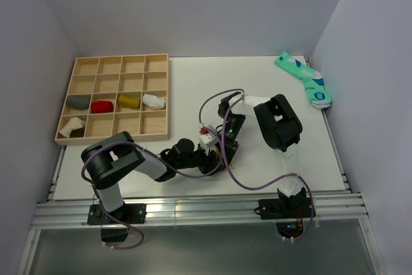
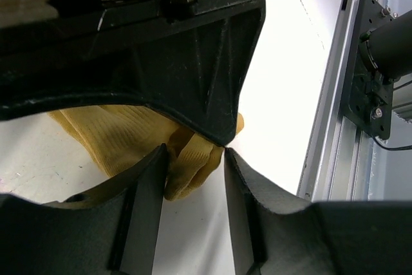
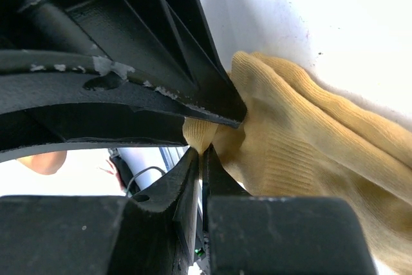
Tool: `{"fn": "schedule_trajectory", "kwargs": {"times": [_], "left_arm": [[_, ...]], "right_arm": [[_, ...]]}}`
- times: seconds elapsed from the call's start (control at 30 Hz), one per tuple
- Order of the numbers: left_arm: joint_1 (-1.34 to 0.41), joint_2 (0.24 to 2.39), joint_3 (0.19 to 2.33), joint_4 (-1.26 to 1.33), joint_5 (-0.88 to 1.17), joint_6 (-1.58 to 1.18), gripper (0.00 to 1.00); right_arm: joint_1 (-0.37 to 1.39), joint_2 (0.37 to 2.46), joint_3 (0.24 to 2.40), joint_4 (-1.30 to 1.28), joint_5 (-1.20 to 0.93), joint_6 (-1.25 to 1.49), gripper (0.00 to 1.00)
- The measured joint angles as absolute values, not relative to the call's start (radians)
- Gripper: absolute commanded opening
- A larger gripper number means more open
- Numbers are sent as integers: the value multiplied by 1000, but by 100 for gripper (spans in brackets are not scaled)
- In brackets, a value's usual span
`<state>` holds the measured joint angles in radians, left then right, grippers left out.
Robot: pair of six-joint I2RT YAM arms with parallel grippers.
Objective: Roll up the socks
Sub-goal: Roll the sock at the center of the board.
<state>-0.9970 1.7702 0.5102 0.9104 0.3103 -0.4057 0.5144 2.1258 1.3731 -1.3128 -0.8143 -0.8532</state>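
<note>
A mustard-yellow sock point(image 2: 122, 136) lies on the white table, bunched where both grippers meet. In the top view the arms hide nearly all of it. My right gripper point(image 3: 203, 152) is shut on a pinched fold of this sock point(image 3: 309, 140), and its black body spans the top of the left wrist view. My left gripper point(image 2: 195, 159) stands open around a hanging fold of the sock. The fold touches the left finger point(image 2: 151, 185), and a gap shows before the right finger point(image 2: 248, 191). From above, the two grippers point(image 1: 217, 156) sit together near the table's front middle.
A wooden compartment tray point(image 1: 112, 57) sits at the back left, holding rolled socks in grey point(image 1: 79, 102), red point(image 1: 102, 105), yellow point(image 1: 129, 101) and white point(image 1: 153, 101). A teal pair point(image 1: 304, 79) lies at the back right. An aluminium rail point(image 2: 325, 133) edges the table's front.
</note>
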Motion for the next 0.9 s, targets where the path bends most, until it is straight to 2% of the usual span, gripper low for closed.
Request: {"fn": "schedule_trajectory", "kwargs": {"times": [0.37,0.43,0.5,0.57,0.6,0.73,0.9], "left_arm": [[-997,1781,511,908,309,-410,31],[-997,1783,511,908,310,-413,23],[-997,1784,511,909,310,-419,9],[-997,1787,511,910,310,-427,4],[-997,1792,511,914,310,-432,0],[-996,1816,516,921,314,-443,0],[-994,1847,530,950,329,-482,0]], "right_arm": [[506,2126,1373,-1300,-819,-814,6],[506,2126,1373,-1297,-821,-807,6],[506,2126,1373,-1288,-821,-800,6],[506,2126,1373,-1275,-820,-791,6],[506,2126,1370,-1267,-819,-783,8],[505,2119,1338,-1212,-809,-736,24],[504,2029,1253,-1112,-763,-664,38]]}}
